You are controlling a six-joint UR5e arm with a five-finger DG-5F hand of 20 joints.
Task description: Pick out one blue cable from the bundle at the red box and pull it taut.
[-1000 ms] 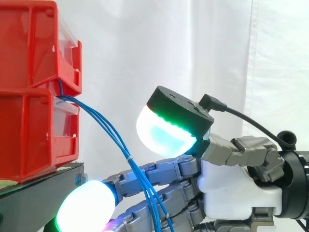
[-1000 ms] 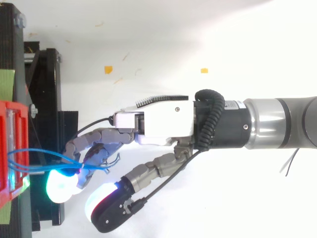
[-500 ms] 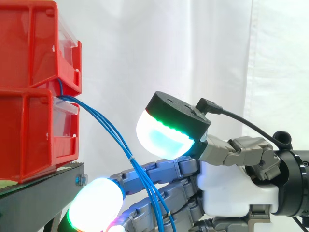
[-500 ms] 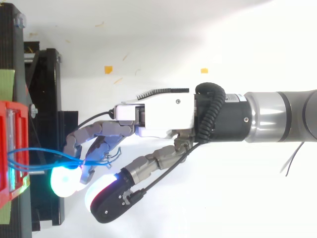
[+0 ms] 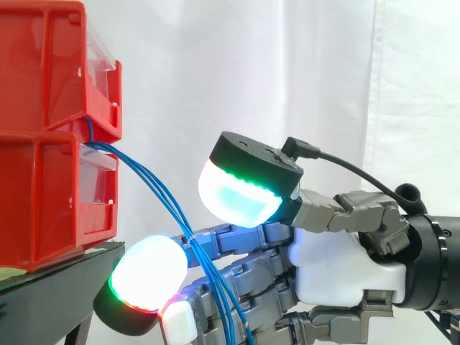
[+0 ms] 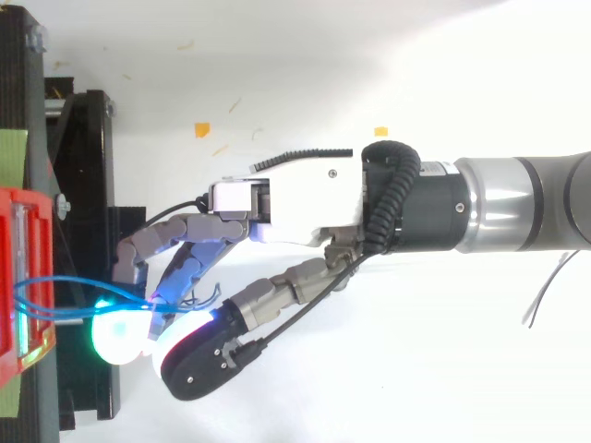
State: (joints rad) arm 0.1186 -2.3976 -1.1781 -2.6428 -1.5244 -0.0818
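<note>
A robot hand reaches for the blue cables hanging from the stacked red bins on a black stand. The cables leave the seam between the two bins and slant down and away from them, toward the arm, crossing the near face of the half-bent fingers. The thumb stands above and off them, so the hand is spread loosely about the bundle with nothing visibly clamped. From above, the strands run almost straight from the bins into the fingers, in line with the arm's reach. The bundle lies inside the gap between thumb and fingers, and the strands sit close together. Closing on a single strand looks like the delicate part. A draw straight back from the bins would likely tighten it.
</note>
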